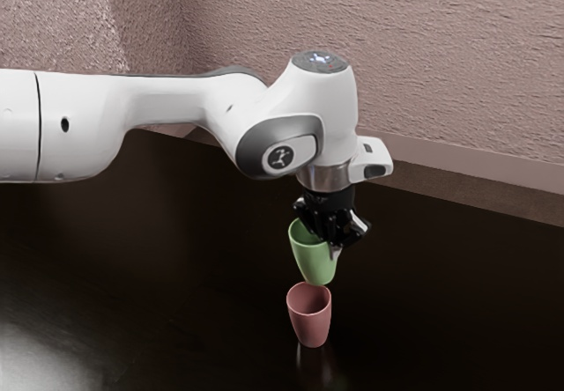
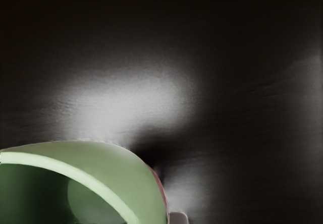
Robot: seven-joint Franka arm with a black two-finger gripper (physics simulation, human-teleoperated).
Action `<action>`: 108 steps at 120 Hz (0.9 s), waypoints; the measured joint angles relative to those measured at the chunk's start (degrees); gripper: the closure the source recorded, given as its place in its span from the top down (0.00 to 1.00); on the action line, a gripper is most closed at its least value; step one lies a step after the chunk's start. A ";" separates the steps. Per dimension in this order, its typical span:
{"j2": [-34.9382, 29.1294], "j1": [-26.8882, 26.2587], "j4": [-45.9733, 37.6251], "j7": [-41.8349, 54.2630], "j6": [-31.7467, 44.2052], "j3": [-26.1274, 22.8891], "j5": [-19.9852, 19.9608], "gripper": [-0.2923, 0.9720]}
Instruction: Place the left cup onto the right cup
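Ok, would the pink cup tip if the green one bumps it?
The pink cup tapers to a narrow base and stands free on the table, so a sideways nudge could topple it. It looks rigid, likely light. The green cup hangs tilted in the fingers, so its edge may catch the rim.

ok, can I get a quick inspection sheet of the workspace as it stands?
Surface: dark glossy table, with light reflections.
Job's things: green cup held off the table, tilted, its base just over the upright pink cup; cannot tell if they touch.
Clutter: nothing seen.
Grippers: gripper shut on the green cup at its rim.
Cables: nothing seen.
Surroundings: textured pinkish wall with a baseboard behind the table.
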 joint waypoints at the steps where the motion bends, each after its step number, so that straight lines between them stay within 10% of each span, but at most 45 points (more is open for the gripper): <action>1: -0.14 -0.02 -0.15 -0.05 0.00 0.00 0.00 0.15; 108: -3.56 -0.64 -6.22 -3.78 0.63 0.75 -0.36 0.15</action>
